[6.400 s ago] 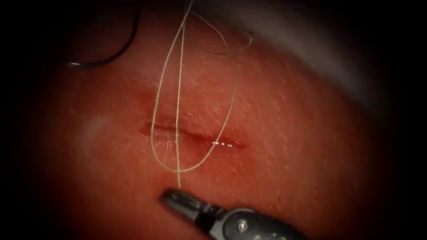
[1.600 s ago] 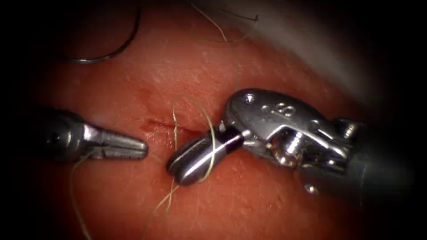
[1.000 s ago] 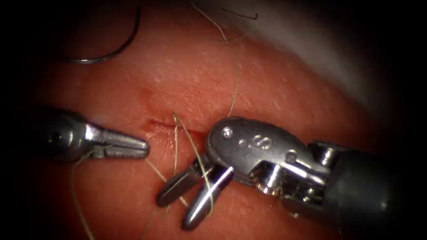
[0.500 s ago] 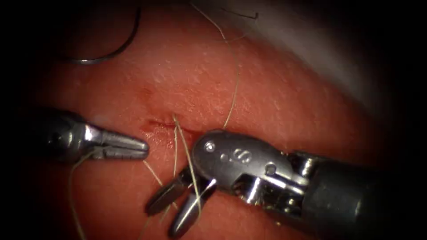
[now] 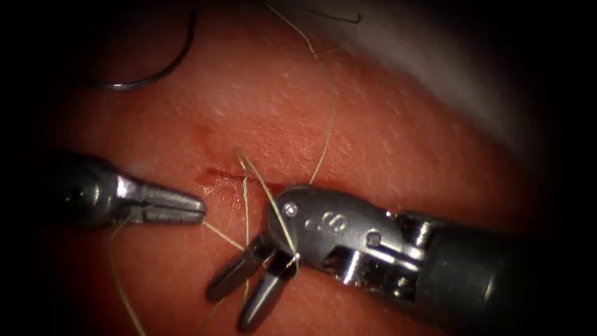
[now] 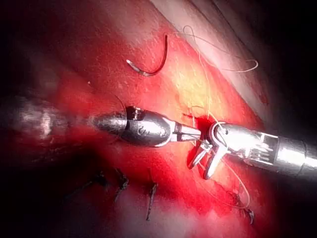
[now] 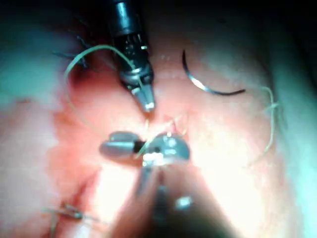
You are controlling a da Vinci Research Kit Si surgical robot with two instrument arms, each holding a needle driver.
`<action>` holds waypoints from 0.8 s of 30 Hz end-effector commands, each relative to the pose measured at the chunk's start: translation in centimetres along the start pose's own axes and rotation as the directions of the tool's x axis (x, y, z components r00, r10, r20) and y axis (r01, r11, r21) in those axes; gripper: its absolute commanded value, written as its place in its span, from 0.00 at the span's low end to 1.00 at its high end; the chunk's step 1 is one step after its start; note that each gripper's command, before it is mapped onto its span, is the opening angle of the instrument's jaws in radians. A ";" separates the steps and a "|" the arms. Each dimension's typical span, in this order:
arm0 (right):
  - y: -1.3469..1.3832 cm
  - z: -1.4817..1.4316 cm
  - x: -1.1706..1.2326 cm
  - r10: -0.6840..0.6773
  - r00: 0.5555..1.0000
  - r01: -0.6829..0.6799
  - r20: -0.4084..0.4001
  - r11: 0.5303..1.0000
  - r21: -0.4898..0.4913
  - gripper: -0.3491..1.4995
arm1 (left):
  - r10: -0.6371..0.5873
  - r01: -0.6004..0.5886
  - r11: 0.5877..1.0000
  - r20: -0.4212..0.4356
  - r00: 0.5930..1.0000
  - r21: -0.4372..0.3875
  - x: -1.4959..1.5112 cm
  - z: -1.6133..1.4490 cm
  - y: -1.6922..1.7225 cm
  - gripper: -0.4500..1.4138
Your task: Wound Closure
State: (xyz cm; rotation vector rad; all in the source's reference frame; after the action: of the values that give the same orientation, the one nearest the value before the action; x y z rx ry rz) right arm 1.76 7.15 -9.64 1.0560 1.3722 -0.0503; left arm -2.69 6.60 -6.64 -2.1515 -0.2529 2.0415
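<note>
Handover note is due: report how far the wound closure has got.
Done: thread already passes through the tissue at the cut; the needle lies free on the tissue, up and left of the cut.
In hand: left tool shut on thread; right tool open, thread across its jaws.
Left: the cut shows as a thin line, faintly red.

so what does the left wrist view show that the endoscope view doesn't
Left wrist view: dark cut thread ends along the tissue edge. Endoscope view: the cut as a thin line. Both: left tool shut on the thread, right tool open with thread draped across its jaws, holding nothing, needle lying free on the tissue, left of the cut.
</note>
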 end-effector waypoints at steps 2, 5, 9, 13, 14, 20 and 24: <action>0.05 0.02 -0.02 -0.008 1.000 0.008 0.004 1.000 0.002 0.41 | -0.002 0.002 1.000 0.000 1.000 -0.001 -0.07 0.04 0.03 0.05; 0.05 0.02 -0.02 -0.014 1.000 0.014 0.004 1.000 0.002 0.36 | -0.002 0.002 1.000 0.000 1.000 -0.001 -0.07 0.04 0.03 0.05; 0.05 0.02 -0.02 -0.019 1.000 0.019 0.003 1.000 0.001 0.16 | -0.008 0.008 1.000 0.000 1.000 -0.001 -0.07 0.04 0.04 0.05; 0.09 -0.04 -0.01 -0.018 1.000 0.018 0.004 1.000 0.000 0.00 | -0.008 0.008 1.000 0.000 1.000 -0.001 -0.07 0.03 0.04 0.05; 0.11 -0.07 -0.01 -0.018 1.000 0.018 -0.003 1.000 -0.006 0.00 | -0.008 0.008 1.000 0.000 1.000 -0.001 -0.07 0.03 0.04 0.05; 0.11 -0.19 0.16 -0.016 0.999 0.016 -0.043 1.000 -0.013 0.00 | -0.008 0.008 1.000 -0.001 1.000 -0.003 -0.07 0.01 0.06 0.05; 0.12 -0.26 0.27 -0.028 0.998 0.026 -0.061 0.999 -0.025 0.00 | -0.011 0.011 1.000 0.004 1.000 -0.002 -0.02 0.01 0.12 0.05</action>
State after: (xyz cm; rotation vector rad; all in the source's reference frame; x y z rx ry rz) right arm 1.64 7.49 -9.78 1.0258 1.4403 -0.0130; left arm -2.67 6.51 -6.73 -2.1463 -0.2666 2.0375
